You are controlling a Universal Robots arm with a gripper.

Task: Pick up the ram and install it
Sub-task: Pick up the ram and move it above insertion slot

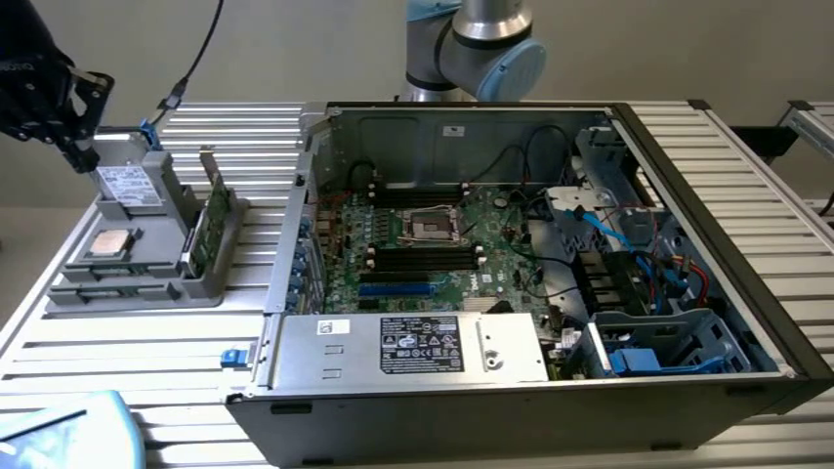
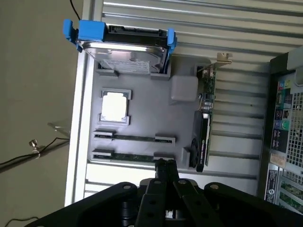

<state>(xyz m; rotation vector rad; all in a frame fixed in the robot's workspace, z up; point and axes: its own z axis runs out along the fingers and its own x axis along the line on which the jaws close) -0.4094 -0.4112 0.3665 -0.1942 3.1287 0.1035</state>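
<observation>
Closest to the wrist camera, the tool [image 2: 165, 163] has its two black fingers pressed together with nothing between them. Its tips are well clear of the nearer ram stick [image 2: 130, 157], which lies on edge in a slot of the grey tray [image 2: 142, 118]. A second ram stick [image 2: 135, 138] lies in the parallel slot just beside the first. Past those slots, a square silver processor chip [image 2: 114, 106] sits in its own recess. A hard drive [image 2: 125, 52] in a blue bracket stands at the tray's far end. A green card [image 2: 203, 127] with a silver bracket stands on edge along the side of the tray nearest the computer case.

In the exterior view, the tool hangs at the upper left of the frame, above the tray, which rests on the slatted metal counter [image 1: 131, 342]. To the right of the tray lies the open computer case [image 1: 729, 293], filling the middle and right of the frame. The robot arm [image 1: 476, 49] rises behind it at upper centre. Inside the case are the green motherboard [image 1: 417, 244], a silver power supply [image 1: 417, 347] along the near edge, and blue and black cables [image 1: 639, 254] toward the right.
</observation>
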